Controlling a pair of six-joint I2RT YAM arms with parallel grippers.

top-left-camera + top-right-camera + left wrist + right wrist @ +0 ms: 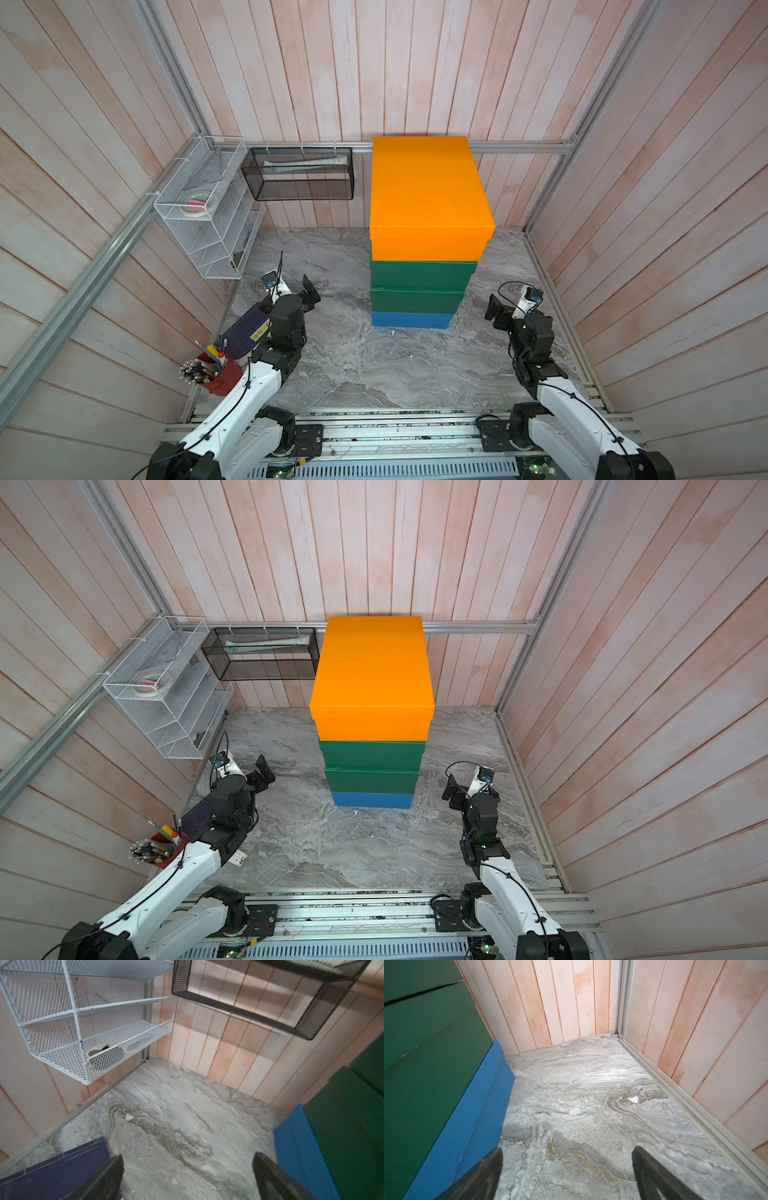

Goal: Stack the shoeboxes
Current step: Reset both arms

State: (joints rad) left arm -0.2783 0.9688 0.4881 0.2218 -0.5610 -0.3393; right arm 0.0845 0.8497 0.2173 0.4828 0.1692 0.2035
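Note:
The shoeboxes stand in one stack at the back middle of the marble table. In both top views the orange shoebox (pixel 428 191) (pixel 372 671) is on top, over two dark green shoeboxes (pixel 422 274) (pixel 415 300), with the blue shoebox (pixel 411 320) (pixel 372 800) at the bottom. My left gripper (pixel 313 296) (pixel 188 1159) hangs open and empty to the left of the stack, apart from it. The left wrist view shows the blue box (pixel 301 1157) off to one side. My right gripper (pixel 494 309) (pixel 566 1151) is open and empty on the stack's right, beside the blue box (pixel 467 1115).
A white wire rack (pixel 208 208) and a black mesh basket (pixel 299 174) hang on the walls at back left. A thin navy book (pixel 247 328) and a red pencil cup (pixel 216 372) sit at the table's left edge. Wooden walls enclose the marble table (pixel 353 365).

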